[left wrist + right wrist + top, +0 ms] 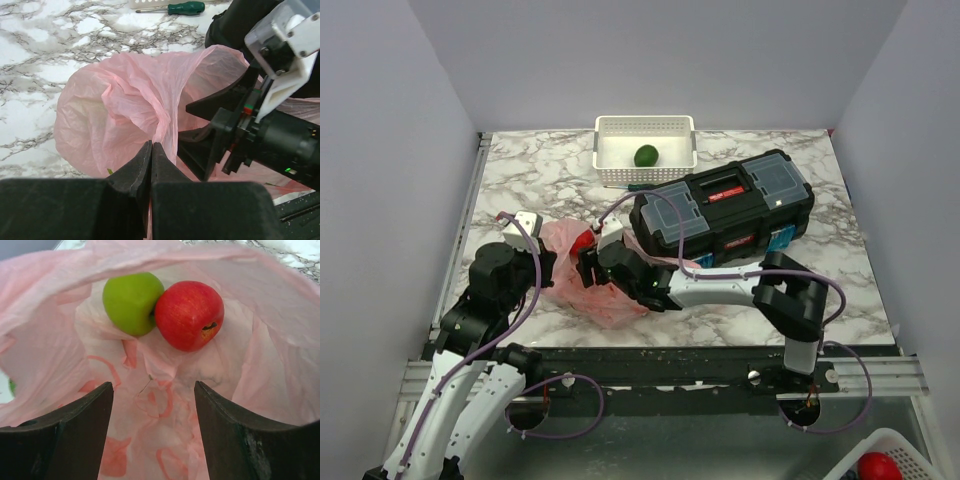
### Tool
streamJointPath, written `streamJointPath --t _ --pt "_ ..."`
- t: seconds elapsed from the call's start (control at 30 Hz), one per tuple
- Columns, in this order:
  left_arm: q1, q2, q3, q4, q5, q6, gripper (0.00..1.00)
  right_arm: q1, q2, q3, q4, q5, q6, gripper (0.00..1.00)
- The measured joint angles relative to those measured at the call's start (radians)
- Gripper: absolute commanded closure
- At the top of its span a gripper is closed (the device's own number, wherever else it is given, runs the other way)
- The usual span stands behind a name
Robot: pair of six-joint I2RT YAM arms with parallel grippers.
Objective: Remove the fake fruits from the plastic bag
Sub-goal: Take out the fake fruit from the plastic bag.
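The pink plastic bag [605, 298] lies on the marble table, its mouth facing right. My left gripper [151, 145] is shut on a bunched fold of the bag [115, 100] at its near edge; in the top view it [546, 264] is at the bag's left side. My right gripper [153, 387] is open inside the bag's mouth, and shows in the top view [587, 267]. A bright green apple [131, 301] and a red apple [189, 314] lie touching, deep in the bag ahead of the fingers. The darker green fruit [646, 155] lies in the white basket.
A black toolbox [720, 205] stands just right of the bag, behind my right arm. The white perforated basket [610, 128] is at the back edge. A green-handled screwdriver [185, 7] lies between basket and toolbox. Walls enclose the table.
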State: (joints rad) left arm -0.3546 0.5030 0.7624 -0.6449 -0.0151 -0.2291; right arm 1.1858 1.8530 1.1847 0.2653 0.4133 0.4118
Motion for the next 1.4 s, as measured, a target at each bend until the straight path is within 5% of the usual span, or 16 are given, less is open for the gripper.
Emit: streamJointPath --t 0.8,1.4 --pt "-0.001 0.000 0.000 0.000 0.000 0.000 1.00 -0.008 0.302 0.180 0.288 0.184 -0.050 0.19" --pt "-0.008 0.000 0.000 0.000 0.000 0.000 1.00 -0.069 0.473 0.372 0.307 0.099 -0.142 0.03"
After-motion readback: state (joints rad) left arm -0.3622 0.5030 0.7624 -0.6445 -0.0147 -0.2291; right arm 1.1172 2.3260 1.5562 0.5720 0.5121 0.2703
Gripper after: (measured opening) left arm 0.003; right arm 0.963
